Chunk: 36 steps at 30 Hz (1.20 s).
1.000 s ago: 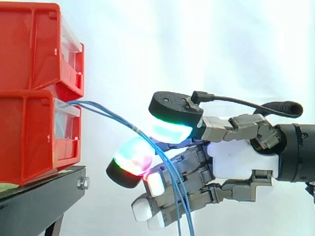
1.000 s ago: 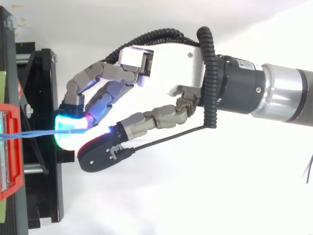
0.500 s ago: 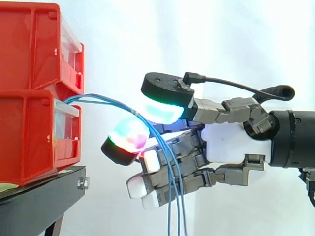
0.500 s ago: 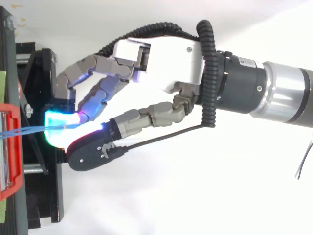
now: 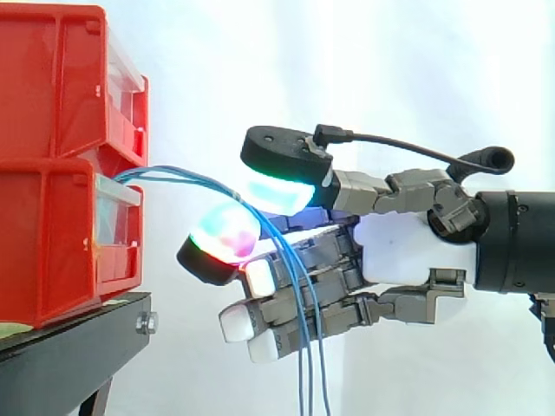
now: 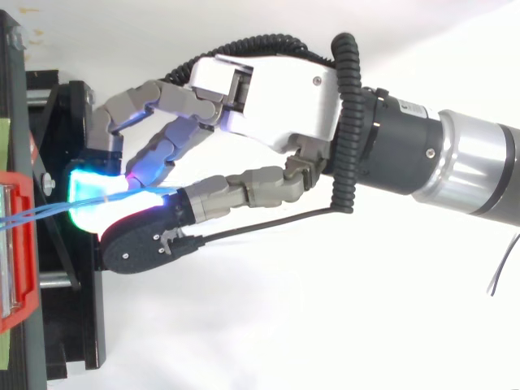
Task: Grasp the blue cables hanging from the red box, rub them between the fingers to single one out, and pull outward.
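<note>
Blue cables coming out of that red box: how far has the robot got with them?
Done: the hand is at the blue cables, a little out from the red box. In hand: two glowing pads pinch several strands together, loose ends dangling below. Left: rubbing down to one strand and pulling outward; the cables arch slack from the box, so no pull shows yet.

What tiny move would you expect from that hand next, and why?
Probably a small rub of the glowing fingertips against each other: the hand pinches several blue cables together where they arc out of the lower red bin, so none is singled out for pulling yet.
</note>
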Tool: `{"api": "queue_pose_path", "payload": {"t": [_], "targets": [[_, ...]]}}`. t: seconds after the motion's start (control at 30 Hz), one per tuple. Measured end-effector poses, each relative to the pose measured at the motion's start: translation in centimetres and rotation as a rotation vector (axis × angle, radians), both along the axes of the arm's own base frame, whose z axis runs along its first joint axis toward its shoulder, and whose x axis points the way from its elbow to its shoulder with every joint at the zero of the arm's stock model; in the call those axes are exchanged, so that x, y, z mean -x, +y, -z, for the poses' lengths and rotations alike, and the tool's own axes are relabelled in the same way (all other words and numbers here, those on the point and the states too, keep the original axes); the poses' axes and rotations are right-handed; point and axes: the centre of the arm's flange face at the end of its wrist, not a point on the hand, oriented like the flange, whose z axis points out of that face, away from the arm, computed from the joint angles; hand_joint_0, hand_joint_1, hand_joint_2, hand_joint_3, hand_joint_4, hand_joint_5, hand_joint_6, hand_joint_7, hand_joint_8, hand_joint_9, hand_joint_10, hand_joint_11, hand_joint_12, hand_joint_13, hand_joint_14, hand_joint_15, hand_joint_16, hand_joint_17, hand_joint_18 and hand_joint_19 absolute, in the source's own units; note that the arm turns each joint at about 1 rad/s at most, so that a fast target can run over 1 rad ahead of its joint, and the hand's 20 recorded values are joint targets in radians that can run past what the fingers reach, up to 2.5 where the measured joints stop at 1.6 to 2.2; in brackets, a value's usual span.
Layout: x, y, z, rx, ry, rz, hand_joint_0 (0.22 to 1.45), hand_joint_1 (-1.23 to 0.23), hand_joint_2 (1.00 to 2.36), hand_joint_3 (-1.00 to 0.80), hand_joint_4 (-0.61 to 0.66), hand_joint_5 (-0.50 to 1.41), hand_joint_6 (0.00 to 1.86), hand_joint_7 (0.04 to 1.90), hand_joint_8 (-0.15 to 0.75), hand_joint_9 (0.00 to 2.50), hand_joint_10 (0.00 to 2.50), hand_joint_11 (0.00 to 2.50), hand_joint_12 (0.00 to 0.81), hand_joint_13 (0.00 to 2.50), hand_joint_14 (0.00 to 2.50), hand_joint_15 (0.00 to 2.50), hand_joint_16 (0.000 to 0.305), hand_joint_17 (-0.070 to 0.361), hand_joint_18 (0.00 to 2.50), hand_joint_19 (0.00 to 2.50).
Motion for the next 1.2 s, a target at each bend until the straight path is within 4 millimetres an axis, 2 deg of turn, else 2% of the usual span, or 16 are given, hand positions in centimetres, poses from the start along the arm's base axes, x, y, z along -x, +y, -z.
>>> {"api": "queue_pose_path", "payload": {"t": [0.27, 0.43, 0.6, 0.8, 0.87, 1.07, 1.2], "targets": [[-0.02, 0.02, -0.03, 0.000, -0.002, 0.001, 0.59, -0.56, 1.01, -0.36, 0.14, -0.10, 0.80, 0.98, 0.292, 1.12, 0.02, 0.69, 0.384, 0.90, 0.02, 0.49, 0.052, 0.118, 0.71, 0.51], [-0.02, 0.02, -0.04, 0.000, -0.002, 0.001, 0.59, -0.56, 1.01, -0.28, 0.13, -0.11, 0.80, 1.00, 0.295, 1.12, 0.02, 0.69, 0.387, 0.91, 0.02, 0.49, 0.053, 0.119, 0.72, 0.52], [-0.02, 0.02, -0.04, 0.000, -0.002, 0.001, 0.58, -0.63, 1.01, -0.12, 0.16, -0.11, 0.85, 0.97, 0.336, 1.17, 0.02, 0.75, 0.434, 0.95, 0.02, 0.48, 0.062, 0.140, 0.81, 0.47], [-0.01, 0.02, -0.03, 0.000, -0.002, 0.001, 0.59, -0.73, 1.02, -0.03, 0.14, -0.11, 0.89, 1.01, 0.324, 1.13, 0.02, 0.77, 0.424, 0.94, 0.02, 0.51, 0.060, 0.134, 0.80, 0.49], [-0.01, 0.02, -0.03, 0.000, -0.002, 0.002, 0.61, -0.80, 1.02, -0.01, 0.08, -0.12, 0.89, 1.05, 0.319, 1.09, 0.02, 0.77, 0.413, 0.92, 0.02, 0.52, 0.058, 0.130, 0.79, 0.50], [-0.02, 0.03, -0.04, -0.001, -0.002, 0.002, 0.62, -0.85, 1.02, -0.10, 0.10, -0.14, 0.90, 1.02, 0.308, 1.05, 0.02, 0.78, 0.394, 0.87, 0.02, 0.52, 0.055, 0.125, 0.75, 0.51], [-0.01, 0.03, -0.03, -0.001, -0.002, 0.002, 0.59, -0.81, 1.01, -0.41, 0.16, -0.14, 0.90, 0.99, 0.296, 1.05, 0.02, 0.78, 0.389, 0.88, 0.02, 0.53, 0.054, 0.121, 0.73, 0.53]]}}
